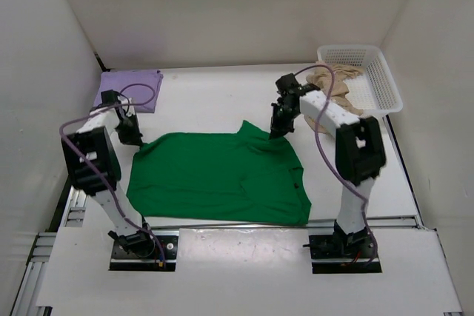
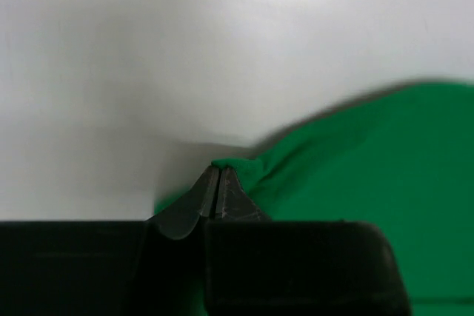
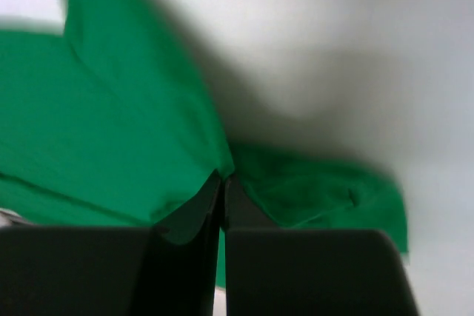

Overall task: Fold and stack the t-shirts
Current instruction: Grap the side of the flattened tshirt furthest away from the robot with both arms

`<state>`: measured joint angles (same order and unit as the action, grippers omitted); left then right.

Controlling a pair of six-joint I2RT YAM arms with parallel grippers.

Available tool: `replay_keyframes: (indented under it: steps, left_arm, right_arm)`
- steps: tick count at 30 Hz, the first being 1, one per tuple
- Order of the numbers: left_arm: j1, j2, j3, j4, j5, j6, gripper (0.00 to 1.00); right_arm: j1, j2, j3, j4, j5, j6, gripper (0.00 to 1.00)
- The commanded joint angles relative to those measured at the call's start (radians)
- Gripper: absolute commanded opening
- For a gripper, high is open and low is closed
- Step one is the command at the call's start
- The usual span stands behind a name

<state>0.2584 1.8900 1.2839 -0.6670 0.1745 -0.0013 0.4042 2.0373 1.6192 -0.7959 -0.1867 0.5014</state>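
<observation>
The green shirt (image 1: 222,179) lies spread open on the table (image 1: 215,101), filling the middle and reaching almost to the near edge. Most of it is flat. Its far edge rises into a small peak near the right end, and the right side is rumpled.

The left gripper (image 1: 133,138) is down at the shirt's far left corner, its jaws pressed together with a fold of green cloth pinched at the tips. The right gripper (image 1: 275,132) is at the far right corner beside the peak. It is also clamped tight on the cloth, which bunches up on both sides of its fingers in the wrist view.

The purple shirt (image 1: 129,88) sits folded in the table's far left corner, well apart from the green one. The tan shirt (image 1: 333,83) is crumpled in the white basket (image 1: 374,72) at the far right corner, and seems to spill over the basket's left rim.
</observation>
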Motion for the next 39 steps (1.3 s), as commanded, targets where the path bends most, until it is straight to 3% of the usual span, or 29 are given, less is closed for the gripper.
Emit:
replay_keyframes:
  steps: [1,6,8,13,19,22,27,30,33,36,39]
  left_arm:
    - [-0.008,-0.265,-0.124,0.02,-0.009,0.001,0.1]
    - [-0.018,-0.489,-0.369,0.02,-0.102,0.001,0.1]
    - [-0.018,-0.528,-0.435,0.02,-0.121,0.001,0.1]
    - [-0.018,-0.603,-0.584,0.02,-0.145,0.001,0.1]
    - [-0.018,-0.612,-0.615,0.02,-0.155,0.001,0.1]
    - [-0.018,-0.601,-0.615,0.02,-0.155,0.001,0.1]
    - [-0.018,-0.601,-0.615,0.02,-0.144,0.001,0.1]
    - [-0.018,-0.592,-0.626,0.02,-0.144,0.001,0.1]
    - [-0.018,-0.582,-0.626,0.02,-0.144,0.001,0.1]
    - [-0.018,-0.582,-0.614,0.02,-0.144,0.001,0.1]
    - [-0.008,-0.582,-0.589,0.02,-0.153,0.001,0.1]
  right_arm:
    - [0.111,-0.245,-0.192,0.09,0.145,0.008,0.01]
    - [0.28,-0.509,-0.593,0.185,0.266,0.118,0.03]
    - [0.359,-0.56,-0.678,0.228,0.266,0.14,0.17]
    - [0.543,-0.647,-0.788,0.198,0.36,0.14,0.28]
    - [0.568,-0.877,-0.822,0.185,0.349,0.104,0.31]
    - [0.468,-0.891,-0.822,0.176,0.356,0.118,0.35]
    - [0.251,-0.679,-0.708,0.262,0.173,0.065,0.44]
    - [0.251,-0.515,-0.572,0.287,0.087,0.003,0.59]
    - [0.251,-0.372,-0.457,0.287,0.015,-0.044,0.66]
    - [0.251,-0.261,-0.381,0.287,-0.031,-0.057,0.64]
    - [0.251,-0.197,-0.346,0.265,-0.042,-0.057,0.53]
